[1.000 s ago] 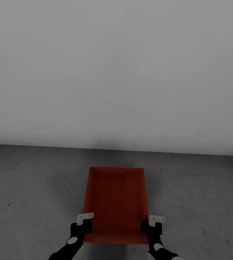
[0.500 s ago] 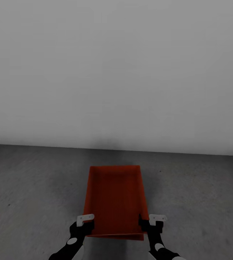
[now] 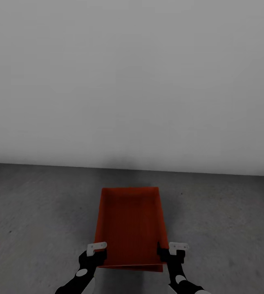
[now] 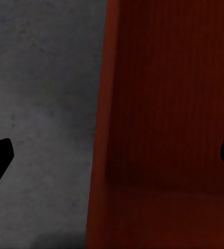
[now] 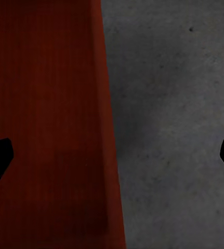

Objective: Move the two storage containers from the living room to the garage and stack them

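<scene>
Storage container (image 3: pixel 130 224), orange-red, open-topped, sits between our two grippers over the dark grey concrete floor (image 3: pixel 34 220) of the garage, its far end pointing at the pale wall (image 3: pixel 132 81). It is resting on something rather than hanging from the grippers, but whether on the floor itself or on another container, we cannot tell from the head view.

Left gripper (image 3: pixel 94 252) at the container's near left corner; right gripper (image 3: pixel 173 252) at the near right corner. In each wrist view the side wall (image 4: pixel 104 129) of the container runs between the two dark fingertips, with floor on the outer side, and both pairs of jaws stand wide apart, astride the wall rather than clamped on it.

Orange-red wedge showing under the near rim: a second container's edge or this one's own outer wall, we cannot tell which.

Our reading: this may be a stacking step, the container having been set down, possibly on top of another one. Next move calls for a check that the box lies flat, then drawing both grippers straight up off the walls without snagging the thin rims, which would drag or tip the box.
</scene>
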Controlling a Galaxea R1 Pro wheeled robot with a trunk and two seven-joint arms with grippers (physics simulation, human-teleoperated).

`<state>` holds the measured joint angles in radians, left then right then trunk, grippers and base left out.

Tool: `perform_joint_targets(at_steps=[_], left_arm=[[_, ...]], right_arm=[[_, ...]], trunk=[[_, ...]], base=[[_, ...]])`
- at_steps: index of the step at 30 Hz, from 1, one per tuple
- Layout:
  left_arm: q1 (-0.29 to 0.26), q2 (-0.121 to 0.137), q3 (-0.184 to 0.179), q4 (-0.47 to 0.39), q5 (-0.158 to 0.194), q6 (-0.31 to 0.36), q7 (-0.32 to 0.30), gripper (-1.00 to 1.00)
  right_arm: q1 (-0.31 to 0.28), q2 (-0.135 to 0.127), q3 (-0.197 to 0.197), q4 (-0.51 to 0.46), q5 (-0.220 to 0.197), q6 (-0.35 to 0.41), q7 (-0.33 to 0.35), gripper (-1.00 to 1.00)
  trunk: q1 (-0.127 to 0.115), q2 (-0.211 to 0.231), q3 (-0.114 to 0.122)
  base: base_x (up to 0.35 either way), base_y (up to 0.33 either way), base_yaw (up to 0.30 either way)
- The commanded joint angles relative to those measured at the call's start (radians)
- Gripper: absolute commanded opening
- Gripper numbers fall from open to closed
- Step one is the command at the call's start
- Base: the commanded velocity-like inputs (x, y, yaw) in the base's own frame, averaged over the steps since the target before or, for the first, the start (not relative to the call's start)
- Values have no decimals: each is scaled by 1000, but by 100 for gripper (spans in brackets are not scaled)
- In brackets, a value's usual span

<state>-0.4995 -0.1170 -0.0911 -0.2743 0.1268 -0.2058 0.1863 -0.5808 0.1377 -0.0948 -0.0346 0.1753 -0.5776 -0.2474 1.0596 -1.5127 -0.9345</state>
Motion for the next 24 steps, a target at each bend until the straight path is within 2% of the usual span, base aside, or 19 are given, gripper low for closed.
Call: perform_joint_targets(at_steps=[1, 24], left_arm=[[-1, 0, -9, 1, 11, -4, 5, 100], [-1, 2, -9, 0, 10, -4, 0, 100]], right_arm=[[-1, 0, -8, 1, 11, -2, -5, 100], [-1, 2, -8, 1, 9, -2, -6, 100]], trunk=[[0, 0, -1], [-84, 154, 68]], base=[[0, 0, 0], [0, 0, 0]])
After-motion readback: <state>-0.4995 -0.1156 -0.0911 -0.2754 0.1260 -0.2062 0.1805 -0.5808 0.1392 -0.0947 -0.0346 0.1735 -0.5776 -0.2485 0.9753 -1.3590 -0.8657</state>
